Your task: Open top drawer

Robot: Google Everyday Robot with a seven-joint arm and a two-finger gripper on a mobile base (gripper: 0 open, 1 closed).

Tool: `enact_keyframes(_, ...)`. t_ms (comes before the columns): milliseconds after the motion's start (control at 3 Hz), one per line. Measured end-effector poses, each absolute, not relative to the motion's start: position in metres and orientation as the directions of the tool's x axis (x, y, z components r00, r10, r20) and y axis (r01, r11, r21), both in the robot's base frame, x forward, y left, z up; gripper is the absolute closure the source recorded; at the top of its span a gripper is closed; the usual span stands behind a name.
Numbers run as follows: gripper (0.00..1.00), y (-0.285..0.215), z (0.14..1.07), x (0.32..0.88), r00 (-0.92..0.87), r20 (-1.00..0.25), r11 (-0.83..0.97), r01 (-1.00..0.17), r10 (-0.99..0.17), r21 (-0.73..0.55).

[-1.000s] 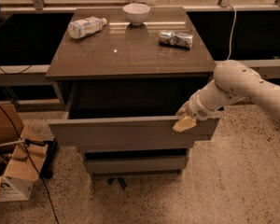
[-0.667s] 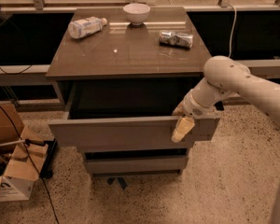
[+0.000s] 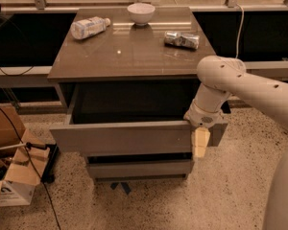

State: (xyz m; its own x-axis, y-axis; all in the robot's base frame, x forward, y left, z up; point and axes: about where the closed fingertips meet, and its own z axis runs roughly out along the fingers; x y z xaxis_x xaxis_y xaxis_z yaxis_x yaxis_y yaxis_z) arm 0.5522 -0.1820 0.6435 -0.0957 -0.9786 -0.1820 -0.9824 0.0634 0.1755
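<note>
Speckled floor (image 3: 230, 190), tool (image 3: 200, 145) at top drawer (image 3: 120, 138) front

A glossy brown bench (image 3: 129, 56) is shown, with the gripper (image 3: 200, 142) hung just below its front right corner. Three things are laid on it, all beyond the gripper: a silver can (image 3: 182, 39) on its side nearest, a white bowl (image 3: 140, 12) upright at the back edge, and a clear bottle (image 3: 90, 27) lying farthest left.
</note>
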Motion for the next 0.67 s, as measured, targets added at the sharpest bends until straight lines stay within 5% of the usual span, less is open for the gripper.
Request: enact_keyframes(667, 0.42, -0.193, 0.658, 0.486, -0.147, -0.213, 0.095, -0.967, -0.966, 0.238)
